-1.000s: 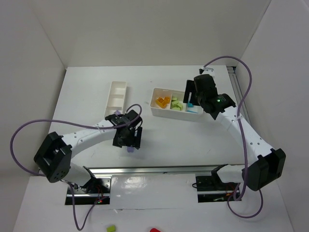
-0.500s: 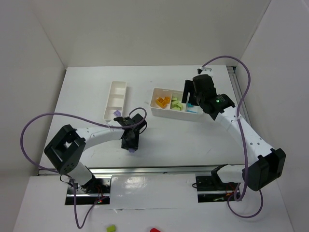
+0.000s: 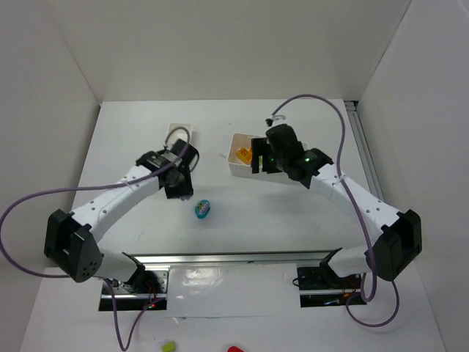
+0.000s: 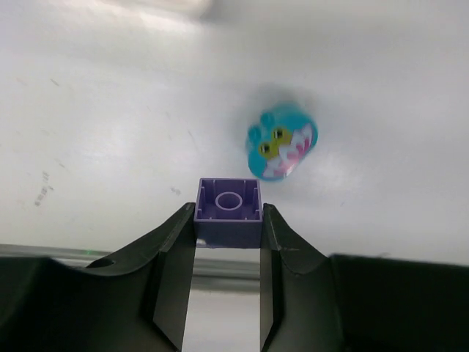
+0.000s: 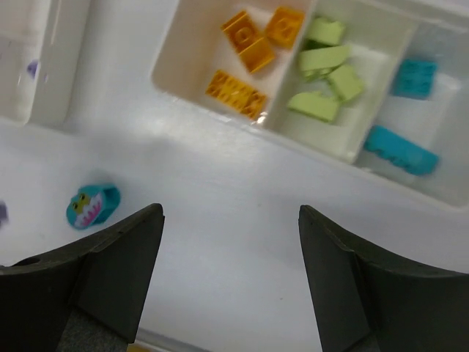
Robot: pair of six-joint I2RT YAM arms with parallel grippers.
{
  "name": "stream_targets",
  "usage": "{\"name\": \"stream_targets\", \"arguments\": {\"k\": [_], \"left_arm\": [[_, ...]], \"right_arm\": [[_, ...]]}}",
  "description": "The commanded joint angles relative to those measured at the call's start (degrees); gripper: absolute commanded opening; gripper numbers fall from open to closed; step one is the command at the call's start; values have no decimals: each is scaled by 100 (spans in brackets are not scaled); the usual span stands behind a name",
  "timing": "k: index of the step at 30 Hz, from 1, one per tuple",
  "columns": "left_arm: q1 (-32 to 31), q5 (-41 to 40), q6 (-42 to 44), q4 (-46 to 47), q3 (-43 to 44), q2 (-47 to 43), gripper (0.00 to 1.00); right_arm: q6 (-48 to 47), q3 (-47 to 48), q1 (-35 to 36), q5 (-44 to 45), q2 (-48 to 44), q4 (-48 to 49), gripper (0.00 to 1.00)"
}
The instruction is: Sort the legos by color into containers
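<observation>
Care with purple brick (image 4: 229,202), pinched in left gripper (image 4: 229,216), lower centre of wrist view: carry level to narrow tray (image 3: 181,129), upper left of top view, release low. Keep right gripper (image 5: 229,216), jaws apart, away.

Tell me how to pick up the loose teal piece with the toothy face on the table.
Come straight down from above: the teal face piece lies alone on the table, nothing crowding it. Pinch across its narrower width; the rounded ends would likely slip.
</observation>
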Motion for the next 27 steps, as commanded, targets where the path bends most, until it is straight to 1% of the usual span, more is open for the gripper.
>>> {"name": "stream_targets", "arguments": {"k": [1, 2, 3, 4, 5, 7, 8, 9, 10, 11, 13, 14, 15, 17, 18, 19, 20, 21, 22, 23, 25, 27], "left_arm": [[704, -112, 334, -402, 625, -89, 9], [1019, -112, 448, -402, 740, 8, 9], [1170, -173, 501, -402, 932, 244, 9], [1311, -173, 562, -306, 986, 359, 9], [1564, -173, 659, -71, 987, 473, 9], [1838, -104, 712, 212, 1040, 702, 9], [1970, -42, 791, 370, 1040, 955, 9], [2206, 132, 870, 650, 1092, 1106, 9], [2313, 212, 871, 731, 1197, 1273, 9], [2462, 300, 871, 801, 1259, 1622, 9], [2516, 363, 941, 907, 1478, 1932, 11], [2516, 302, 993, 960, 1531, 2160, 16], [2516, 301, 994, 960, 1654, 2258, 21], [2516, 301, 1046, 960, 1786, 2407, 30], [2516, 301, 1046, 960, 1787, 2408, 42], [2516, 301, 1099, 960, 1865, 2478, 50], [2516, 301, 1099, 960, 1918, 2478, 60], [2516, 240, 1099, 960, 1918, 2478, 65], [2516, 240, 1099, 882, 1971, 2478, 85], [2516, 240, 1099, 881, 1971, 2391, 90], [2516, 240, 1152, 776, 1971, 2251, 94], [2463, 187, 1152, 697, 2102, 2005, 95]], "right_arm": [[-45, -273, 634, -351, 123, 446, 81], [7, -326, 749, -412, 123, 525, 81], [8, -431, 872, -482, 175, 726, 81], [-79, -484, 1204, -483, 176, 833, 81], [-245, -537, 1451, -317, 254, 956, 81], [-387, -817, 1899, -88, 359, 1437, 82], [-387, -897, 2128, -87, 439, 1597, 82], [-440, -1028, 2200, -183, 605, 1912, 82], [-440, -1030, 2314, -184, 694, 2054, 84], [-440, -1030, 2384, -262, 773, 2186, 84], [-580, -1030, 2490, -263, 1036, 2493, 85], [-685, -1030, 2595, -263, 1133, 2599, 86], [-739, -960, 2596, -263, 1360, 2670, 86], [-809, -775, 2649, -211, 1616, 2749, 90], [-922, -775, 2701, -297, 1878, 2811, 92], [-924, -644, 2701, -298, 2011, 2864, 94], [-985, -643, 2701, -298, 2135, 2960, 95], [-1063, -539, 2701, -359, 2406, 2961, 97], [-1116, -459, 2701, -360, 2530, 3013, 97], [-1117, -302, 2701, -421, 2653, 3013, 97], [-1248, -187, 2701, -482, 2961, 3092, 97], [-1301, -80, 2701, -596, 3189, 3145, 97]]}}
